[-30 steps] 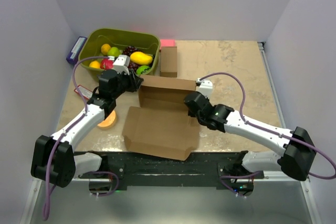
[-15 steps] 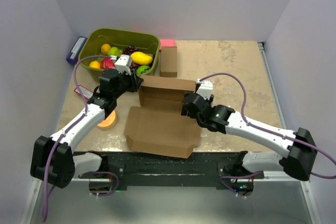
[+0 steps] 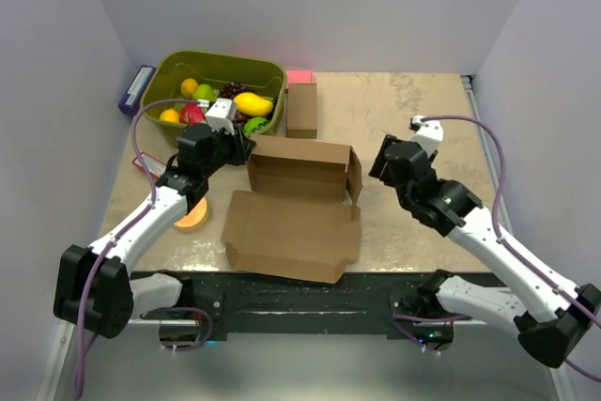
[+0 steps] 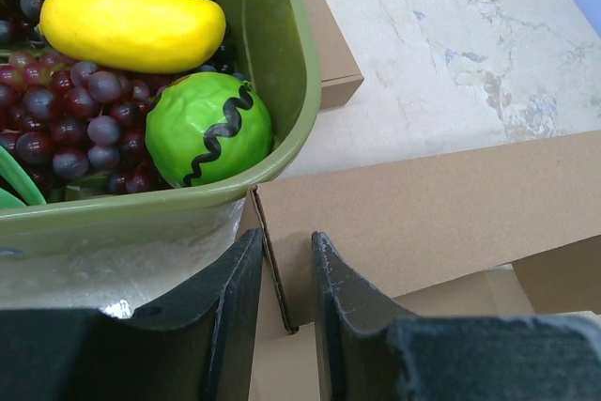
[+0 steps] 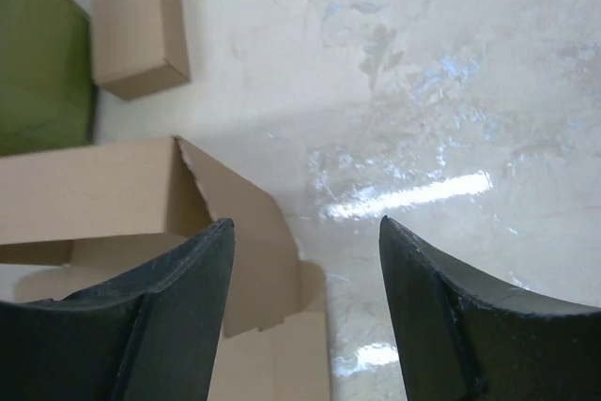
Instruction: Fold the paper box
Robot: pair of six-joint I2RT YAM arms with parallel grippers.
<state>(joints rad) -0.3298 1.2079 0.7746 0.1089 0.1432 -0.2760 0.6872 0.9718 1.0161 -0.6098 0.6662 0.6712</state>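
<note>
Behind paper box [image 3: 291, 232]: green bin [image 3: 225, 68], small carton [image 3: 301, 110] | left hand [image 4: 285, 243] grasping its wall | right hand [image 5: 305, 227] released

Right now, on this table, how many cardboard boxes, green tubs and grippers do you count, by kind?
Cardboard boxes: 2 (paper box, small box)
Green tub: 1
Grippers: 2 (left gripper, right gripper)
Total: 5

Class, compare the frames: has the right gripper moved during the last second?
Yes. The right gripper pulled back rightward, off the box, toward the right edge of the table.
</note>
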